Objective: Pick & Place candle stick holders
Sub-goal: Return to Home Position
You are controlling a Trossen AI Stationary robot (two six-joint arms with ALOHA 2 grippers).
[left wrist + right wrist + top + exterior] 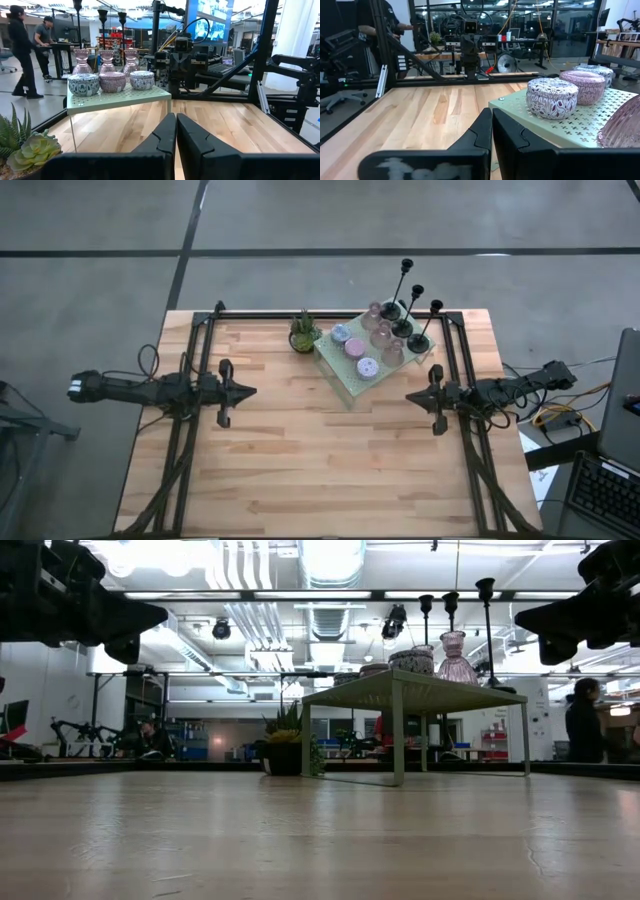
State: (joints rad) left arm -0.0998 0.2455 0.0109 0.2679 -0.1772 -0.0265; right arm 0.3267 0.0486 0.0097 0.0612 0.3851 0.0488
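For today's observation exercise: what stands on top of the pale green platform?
Three pastel round holders, three pinkish glass cups, three black stemmed holders. The platform beneath their bases is hidden.

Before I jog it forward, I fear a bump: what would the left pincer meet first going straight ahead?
Probably the near corner of the pale green platform, almost in line with the shut left pincer; depth is unclear, so it might just clear it.

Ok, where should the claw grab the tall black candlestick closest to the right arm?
I'd pinch the thin upright stem of that tall black candlestick holder, just above its round base. Come in from the right claw's side, because the small pink glass cups crowd its other side.
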